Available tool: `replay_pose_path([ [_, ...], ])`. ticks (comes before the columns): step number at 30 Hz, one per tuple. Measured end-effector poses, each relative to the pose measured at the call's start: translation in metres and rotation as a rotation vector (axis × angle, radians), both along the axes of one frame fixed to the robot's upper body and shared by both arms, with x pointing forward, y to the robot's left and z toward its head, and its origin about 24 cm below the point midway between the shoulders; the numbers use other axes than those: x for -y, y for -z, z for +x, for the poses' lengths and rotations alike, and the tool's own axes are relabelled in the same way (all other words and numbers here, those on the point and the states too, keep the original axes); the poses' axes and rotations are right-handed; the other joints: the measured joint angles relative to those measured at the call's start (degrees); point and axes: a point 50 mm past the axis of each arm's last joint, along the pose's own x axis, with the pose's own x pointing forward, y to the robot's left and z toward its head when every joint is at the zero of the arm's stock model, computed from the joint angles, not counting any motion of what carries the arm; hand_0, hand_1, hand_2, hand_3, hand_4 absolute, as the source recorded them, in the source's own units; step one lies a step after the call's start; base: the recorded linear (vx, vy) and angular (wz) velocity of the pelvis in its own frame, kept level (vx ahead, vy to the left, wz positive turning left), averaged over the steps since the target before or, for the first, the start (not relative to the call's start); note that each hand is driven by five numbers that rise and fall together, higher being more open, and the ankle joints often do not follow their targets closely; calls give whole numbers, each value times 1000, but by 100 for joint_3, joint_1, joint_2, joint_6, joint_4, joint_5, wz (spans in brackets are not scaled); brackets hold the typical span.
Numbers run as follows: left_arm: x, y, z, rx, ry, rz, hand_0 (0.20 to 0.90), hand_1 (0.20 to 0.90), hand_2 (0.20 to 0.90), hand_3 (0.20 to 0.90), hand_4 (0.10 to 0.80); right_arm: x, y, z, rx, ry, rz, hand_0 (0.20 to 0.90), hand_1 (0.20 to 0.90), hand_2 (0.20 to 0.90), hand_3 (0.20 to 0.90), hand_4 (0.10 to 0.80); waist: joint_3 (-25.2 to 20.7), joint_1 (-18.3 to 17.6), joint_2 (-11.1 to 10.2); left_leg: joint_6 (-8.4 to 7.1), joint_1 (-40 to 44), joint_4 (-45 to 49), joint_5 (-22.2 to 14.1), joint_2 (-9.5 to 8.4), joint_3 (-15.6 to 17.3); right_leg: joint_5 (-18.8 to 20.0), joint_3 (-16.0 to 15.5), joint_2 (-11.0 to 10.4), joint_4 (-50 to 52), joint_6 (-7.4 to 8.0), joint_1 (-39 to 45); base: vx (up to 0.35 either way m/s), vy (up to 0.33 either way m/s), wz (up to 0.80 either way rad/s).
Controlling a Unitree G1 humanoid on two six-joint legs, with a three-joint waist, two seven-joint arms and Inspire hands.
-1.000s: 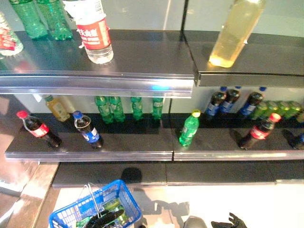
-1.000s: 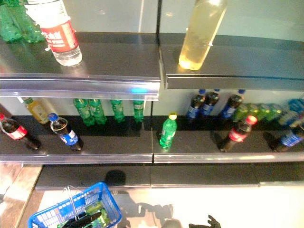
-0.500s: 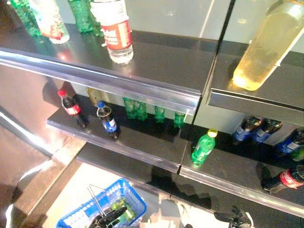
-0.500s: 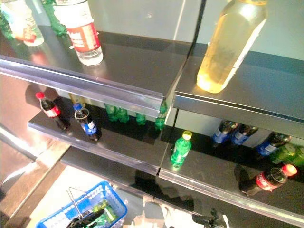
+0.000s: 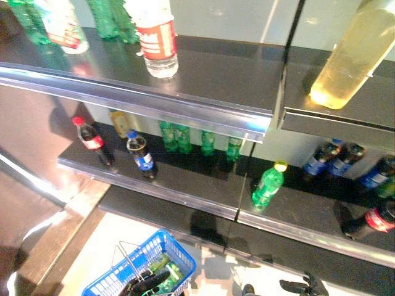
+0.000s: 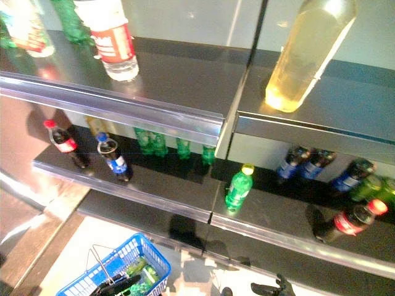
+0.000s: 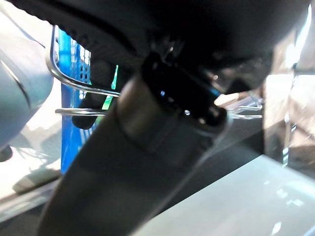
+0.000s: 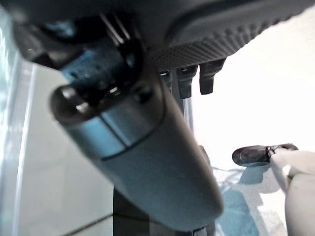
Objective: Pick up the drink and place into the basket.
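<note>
Blue basket [image 5: 143,265] — left hand [image 5: 146,284] holding.

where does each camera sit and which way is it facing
Left eye: on the head, looking down at shelves of bottles and the blue basket; left hand at its handle, right hand low right.
Right eye: same scene, a little to one side.
Left wrist: along its own hand, towards the basket.
Right wrist: along its own hand, over pale floor.
Shared: the basket.

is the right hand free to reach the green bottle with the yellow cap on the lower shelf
Probably yes. The right hand hangs low and holds nothing, and the green bottle stands alone near the shelf's front edge, nothing beside it. The left hand is at the basket.
</note>
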Motion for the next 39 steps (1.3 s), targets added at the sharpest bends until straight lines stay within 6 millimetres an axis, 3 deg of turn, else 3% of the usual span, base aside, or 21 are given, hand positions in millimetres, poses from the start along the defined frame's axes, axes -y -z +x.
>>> replay_pose_path([
  [1, -3, 0, 2, -6, -2, 7, 300, 300, 300, 200, 100, -2, 1, -1, -1, 0, 5, 900, 900, 900, 900, 800, 3, -60, 4, 43, -30, -15, 24, 57, 203, 371, 59, 117, -199, -51, -76, -210, -76, -77],
  [2, -8, -2, 6, 0, -13, 19, 300, 300, 300, 200, 100, -7, 1, 7, 15, -6, 18, 900, 900, 900, 900, 800, 53, -24, 76, 104, -30, -81, 24, 232, 323, 416, 27, 214, 18, -172, -225, -165, -117, -63],
  [3, -12, -3, 7, 0, -17, 30, 300, 300, 300, 200, 100, -9, 4, -2, -7, 0, 24, 900, 900, 900, 900, 800, 46, -103, 78, 111, -18, -59, 78, 288, 317, 21, 26, 189, 609, -194, -281, -148, -189, -39],
  [5, -17, -4, 5, -3, -19, 48, 300, 300, 300, 200, 100, -8, 7, -18, -50, 12, 28, 900, 900, 900, 900, 800, 17, -60, 37, 116, -17, -61, 74, 323, 496, -545, 36, 32, 1415, -71, -259, -84, -195, -30],
  [9, -30, -5, -11, -51, -31, 82, 300, 300, 300, 200, 100, -14, 11, -27, -85, -3, 61, 900, 900, 900, 900, 800, -83, 18, -112, -84, 27, -56, 111, 248, 650, -718, -287, -146, 398, 2, 265, -31, -360, -56],
  [10, -29, -4, -16, -63, -50, 78, 300, 300, 300, 200, 100, -15, 12, -28, -100, -9, 77, 900, 900, 900, 900, 800, -129, 26, -112, -181, 93, -59, 102, 250, 691, -624, -260, -7, 97, 153, 444, -26, -220, -43],
  [13, -20, 0, -22, -88, -40, 33, 300, 300, 300, 200, 100, -16, 16, -40, -163, -23, 152, 900, 900, 900, 900, 800, -253, 18, 126, -275, 154, -56, 143, 528, 556, -489, -173, 341, -252, -19, 619, -73, -155, -26],
  [15, -12, 3, -21, -86, -33, 9, 300, 300, 300, 200, 100, -19, 19, -52, -226, -23, 221, 900, 900, 900, 900, 800, -324, 134, 190, -289, 158, -4, 131, 637, 376, -426, -89, 438, -396, -105, 637, -84, -17, -21],
  [17, -1, 5, -17, -82, 1, -20, 300, 300, 300, 200, 100, -14, 19, -58, -258, 0, 238, 900, 900, 900, 900, 800, -362, 160, 291, -446, 117, 20, 73, 719, 258, -412, -113, 503, -441, -135, 651, -34, 48, -4],
  [24, 1, 5, -10, -73, 53, -25, 300, 300, 300, 200, 100, -11, 19, -70, -302, 30, 240, 900, 900, 900, 900, 800, -407, 139, 242, -430, 123, 2, 68, 587, 253, -379, -107, 419, -446, -117, 623, 7, 62, 0],
  [39, -5, 3, -13, -82, 83, -14, 300, 300, 300, 200, 100, -12, 18, -64, -284, -18, 248, 900, 900, 900, 900, 800, -452, 161, 173, -389, 181, -61, 55, 476, 224, -327, -120, 325, -551, -15, 758, 35, 16, 2],
])
